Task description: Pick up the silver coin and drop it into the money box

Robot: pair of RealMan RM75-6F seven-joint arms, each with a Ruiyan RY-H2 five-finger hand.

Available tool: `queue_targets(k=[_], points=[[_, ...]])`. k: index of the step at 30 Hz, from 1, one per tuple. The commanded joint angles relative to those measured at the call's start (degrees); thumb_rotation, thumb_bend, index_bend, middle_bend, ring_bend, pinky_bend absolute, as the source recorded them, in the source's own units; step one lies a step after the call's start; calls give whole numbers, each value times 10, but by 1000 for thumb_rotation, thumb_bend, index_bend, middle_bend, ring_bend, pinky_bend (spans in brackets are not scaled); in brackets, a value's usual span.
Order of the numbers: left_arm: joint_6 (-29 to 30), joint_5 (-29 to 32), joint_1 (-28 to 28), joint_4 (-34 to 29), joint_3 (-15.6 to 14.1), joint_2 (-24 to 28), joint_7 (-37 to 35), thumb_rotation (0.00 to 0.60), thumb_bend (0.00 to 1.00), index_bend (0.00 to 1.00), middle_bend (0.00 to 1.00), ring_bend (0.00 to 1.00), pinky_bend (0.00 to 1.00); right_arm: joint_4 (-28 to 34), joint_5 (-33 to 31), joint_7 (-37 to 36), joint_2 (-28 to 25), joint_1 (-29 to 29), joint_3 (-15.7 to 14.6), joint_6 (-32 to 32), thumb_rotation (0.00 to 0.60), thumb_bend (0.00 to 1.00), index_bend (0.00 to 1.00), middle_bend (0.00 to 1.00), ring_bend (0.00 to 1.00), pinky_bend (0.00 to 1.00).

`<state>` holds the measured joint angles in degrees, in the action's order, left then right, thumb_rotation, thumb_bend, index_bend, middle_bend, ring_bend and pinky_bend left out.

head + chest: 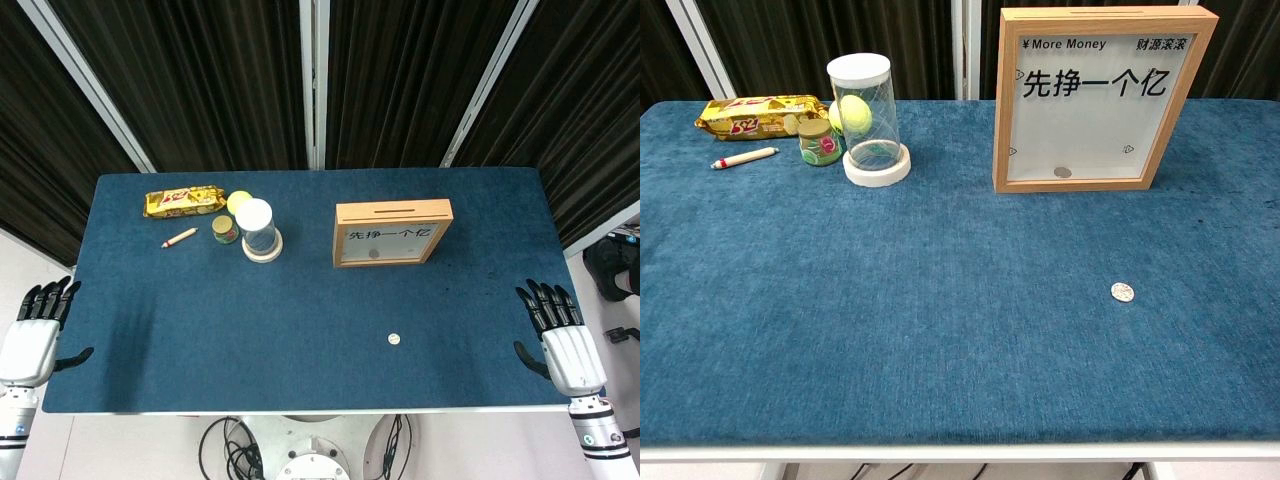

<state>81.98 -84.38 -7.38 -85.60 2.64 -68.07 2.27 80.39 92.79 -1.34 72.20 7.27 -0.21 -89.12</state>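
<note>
Both hands, left [32, 335] and right [562, 335], rest at the desk [300, 330] side edges, fingers spread wide, holding nothing. The silver coin [1123, 291] lies alone on bare cloth near the front; the money box [1102, 98] stands upright beyond it, well apart.

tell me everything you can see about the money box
The money box is a shallow square frame of pale wood with a clear front pane, printed "More Money" above large Chinese characters. It stands upright on the blue table, a slot in its top edge. One coin already lies inside at the bottom. Neither hand touches it.
</note>
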Motion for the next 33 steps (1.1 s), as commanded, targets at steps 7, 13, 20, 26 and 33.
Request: queue_targets(k=[7,13,20,26,33], points=[[-5,-2,-2,-7,-4,2,8,600,124,52,0,0,0,5,11,20,2,7,-4,19,600,226,0,0,0,0],[-8,2,-5,-2,0,2,0,600,124,51,0,0,0,27,39,54,7,21,-18,43,600,226,0,0,0,0],[-12,3,-6,10,-2,-5,-7,600,125,51,0,0,0,50,63,114,20,50,-33,104,600,225,0,0,0,0],[-1,0,-2,5,-2,-2,-6,600,124,52,0,0,0,67,49,161,34,84,-26,173,600,226,76,0,0,0],[1,1,1,5,-3,-3,-7,600,124,52,0,0,0,67,27,181,58,108,-17,218,600,226,149,0,0,0]])
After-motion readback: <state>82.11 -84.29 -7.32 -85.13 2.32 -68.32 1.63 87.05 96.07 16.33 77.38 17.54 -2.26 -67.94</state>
